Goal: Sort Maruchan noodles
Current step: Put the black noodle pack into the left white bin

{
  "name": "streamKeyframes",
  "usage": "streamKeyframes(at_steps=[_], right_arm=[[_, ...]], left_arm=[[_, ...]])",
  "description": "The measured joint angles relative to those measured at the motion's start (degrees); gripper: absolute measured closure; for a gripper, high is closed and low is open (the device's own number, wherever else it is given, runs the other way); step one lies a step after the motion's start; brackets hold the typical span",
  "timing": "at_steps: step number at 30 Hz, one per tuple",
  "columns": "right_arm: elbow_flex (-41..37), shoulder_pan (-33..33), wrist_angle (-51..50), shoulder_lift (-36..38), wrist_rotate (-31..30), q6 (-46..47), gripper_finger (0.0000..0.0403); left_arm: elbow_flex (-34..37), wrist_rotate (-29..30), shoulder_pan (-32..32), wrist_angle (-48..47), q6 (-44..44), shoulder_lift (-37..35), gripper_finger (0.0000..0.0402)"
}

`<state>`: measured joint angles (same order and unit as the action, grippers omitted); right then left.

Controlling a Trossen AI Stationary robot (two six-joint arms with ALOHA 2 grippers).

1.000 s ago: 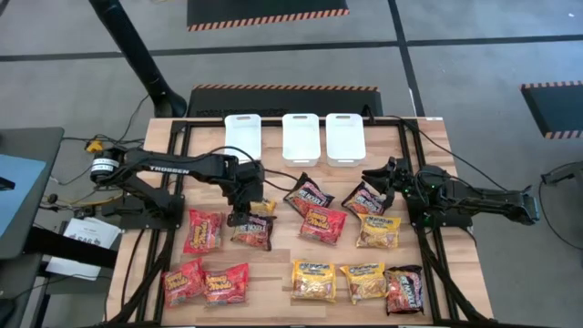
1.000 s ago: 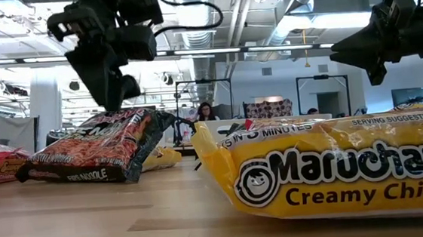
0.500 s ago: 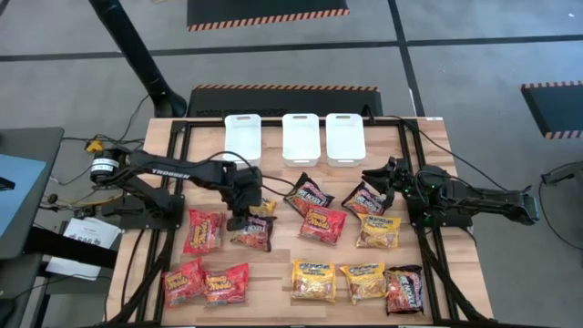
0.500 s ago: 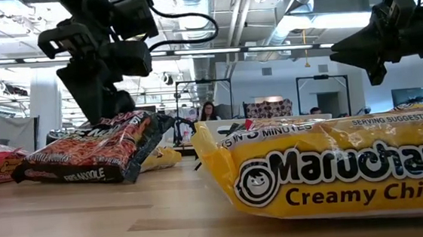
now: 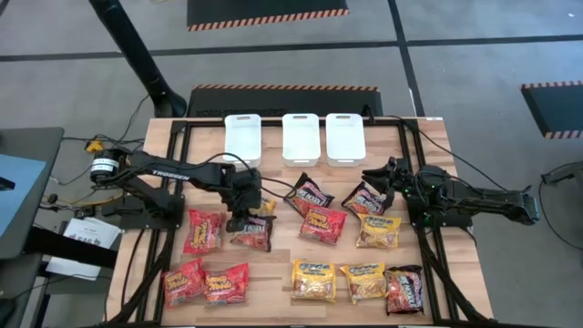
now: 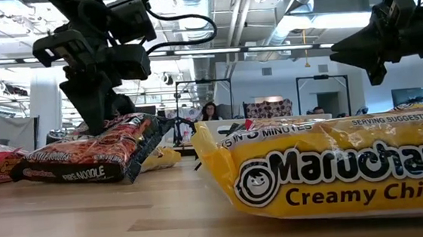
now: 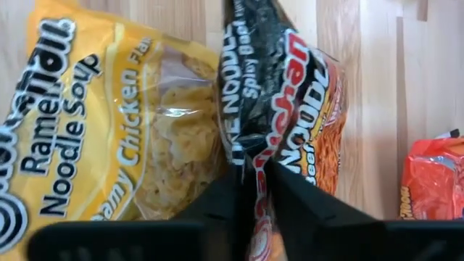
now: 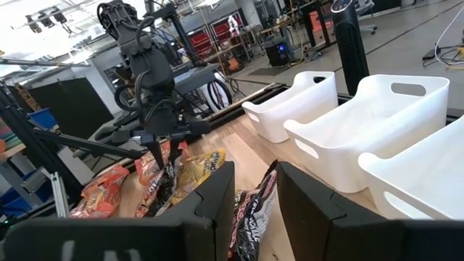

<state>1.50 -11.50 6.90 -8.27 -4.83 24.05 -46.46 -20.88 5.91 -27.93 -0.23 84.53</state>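
We see the left gripper (image 5: 242, 219) lowered onto the table's middle-left area, its fingers (image 7: 239, 190) pinched on the edge of a dark Maruchan packet (image 7: 279, 109), so it is grasping that packet. In the left wrist view, the black and orange wrapper rises from between the 2 dark fingers, and a yellow creamy chicken packet (image 7: 109, 123) lies touching it on one side. A red packet (image 7: 433, 181) lies apart from it on the other side. From table height, the dark packet (image 6: 86, 155) rests on the wood with the left gripper (image 6: 94, 116) coming down onto its top edge.

The right gripper (image 5: 375, 179) hovers above the table beside another dark packet (image 5: 364, 198), with nothing between its fingers (image 8: 210, 199); they stand parted, released. Just ahead of it, in its wrist view, a dark packet (image 8: 254, 210) stands partly on edge, and 3 white bins (image 8: 377, 116) sit in a row nearby.

The remaining Maruchan noodles (image 5: 314, 278) are scattered across the table (image 5: 273, 273) around both grippers: red ones nearer the left arm, yellow and dark ones nearer the right. The bins (image 5: 299, 137) line the far edge, beyond both grippers.
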Motion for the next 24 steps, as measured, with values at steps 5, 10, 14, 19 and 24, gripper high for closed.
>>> streamKeyframes(at_steps=[5,10,14,19,24], right_arm=[[0.0,0.0,0.0,0.0,-1.5,0.0,0.0271],[0.0,0.0,0.0,0.0,-1.8,0.0,0.0271],[0.0,0.0,0.0,0.0,-1.8,0.0,0.0271],[0.0,0.0,0.0,0.0,-1.8,0.0,0.0271],[0.0,0.0,0.0,0.0,-1.8,0.0,0.0271]], left_arm=[[0.0,-1.7,0.0,0.0,-0.2,0.0,0.0398],[-0.1,-4.6,0.0,-0.1,-0.2,-0.1,0.0401],[-1.8,-5.9,0.0,-0.2,0.1,-0.1,0.0401],[-5.3,-5.7,0.0,-1.4,2.7,-0.2,0.0401],[-7.8,-4.3,0.2,-2.1,4.3,-0.2,0.0401]])
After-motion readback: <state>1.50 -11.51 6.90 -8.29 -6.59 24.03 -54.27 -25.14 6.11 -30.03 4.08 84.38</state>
